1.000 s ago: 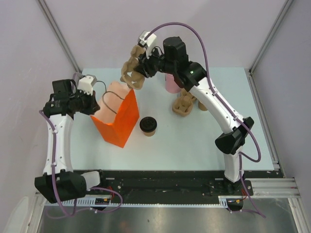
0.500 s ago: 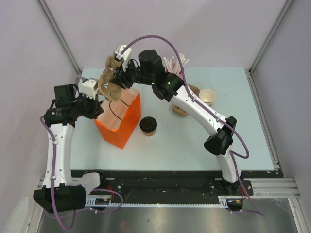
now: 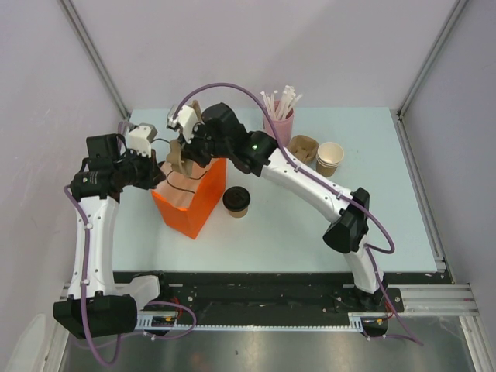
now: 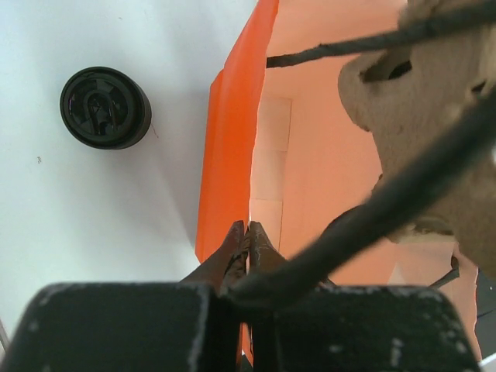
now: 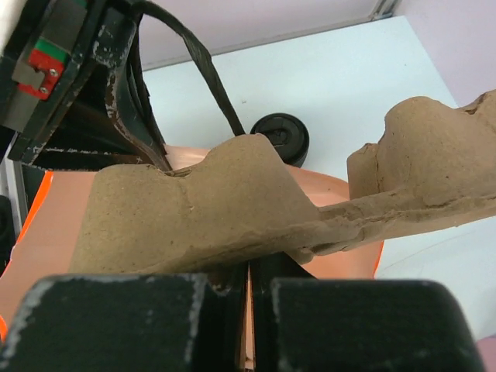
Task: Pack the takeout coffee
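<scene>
Step in hand, as I read it: seat the pulp cup carrier in the orange paper bag before the cup goes in. The left tool is pinched shut on the bag's near rim and holds the mouth open. The right tool has its fingers pressed almost together, and it looks like they grip a thin wall of the carrier, which hangs tilted on edge in the bag mouth. The takeout coffee stands upright on the counter, lid on, just right of the bag and not touching it. To do this well, bring the carrier down along the open middle of the bag, not against the orange wall. Level it near the bottom so the pockets face up. Watch the black cord handle, which crosses right by the carrier and could snag an edge. The left pinch should hold firm without dragging the bag toward the cup. Let go only once the carrier sits flat, because a tilted carrier would likely tip the coffee later. The bag floor is mostly hidden, so I can't tell how much depth is left.
</scene>
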Tool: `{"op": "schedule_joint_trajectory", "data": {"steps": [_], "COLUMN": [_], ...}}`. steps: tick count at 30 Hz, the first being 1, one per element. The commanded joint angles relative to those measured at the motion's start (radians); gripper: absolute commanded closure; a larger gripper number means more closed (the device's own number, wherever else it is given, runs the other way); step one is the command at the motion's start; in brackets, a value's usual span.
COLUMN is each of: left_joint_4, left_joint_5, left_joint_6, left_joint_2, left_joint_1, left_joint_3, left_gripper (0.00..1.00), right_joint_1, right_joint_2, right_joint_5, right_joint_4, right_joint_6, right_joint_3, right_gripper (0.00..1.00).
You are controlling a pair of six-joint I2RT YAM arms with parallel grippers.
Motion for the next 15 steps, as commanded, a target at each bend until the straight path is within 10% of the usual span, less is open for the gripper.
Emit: {"op": "schedule_joint_trajectory", "data": {"steps": [1, 15], "left_joint_4": [0.008, 0.008], "left_joint_5": [0.022, -0.013], "left_joint_6": [0.0, 0.067], "left_joint_2": [-0.003, 0.009], "left_joint_1": [-0.006, -0.012], "left_joint_3": [0.044, 0.067], "left_gripper": [1.0, 1.0], "right_joint_1": [0.0, 0.035], "right_joint_2": [-0.02, -0.158], "right_joint_5": [0.023, 0.003], "right_joint_4": [-0.031, 0.069], "right_joint_6": [-0.005, -0.043], "right_joint_3": [0.002, -0.168], "right_gripper": [1.0, 1.0]}}
